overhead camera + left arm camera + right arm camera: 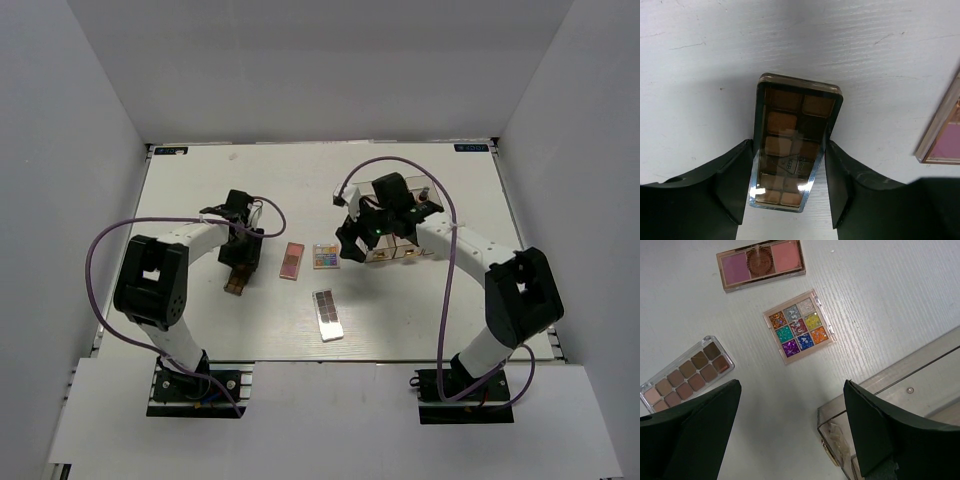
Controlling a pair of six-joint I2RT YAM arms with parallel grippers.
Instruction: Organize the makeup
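Note:
A brown palette (792,135) lies on the white table, and my left gripper (790,200) is closed round its near end, a finger against each long side; it also shows in the top view (237,283). A pink palette (291,260), a multicoloured palette (325,256) and a dark grey palette (327,314) lie mid-table. My right gripper (792,430) is open and empty, above bare table between the multicoloured palette (799,326) and the clear box (900,390). The pink palette (760,264) and the grey-cased palette (687,374) also show there. The bottle, tube and brushes are not clearly visible.
The clear three-compartment box (395,215) stands at the right middle, partly hidden by my right arm; its contents are hard to make out. White walls enclose the table (200,200) on three sides. A purple cable loops over each arm.

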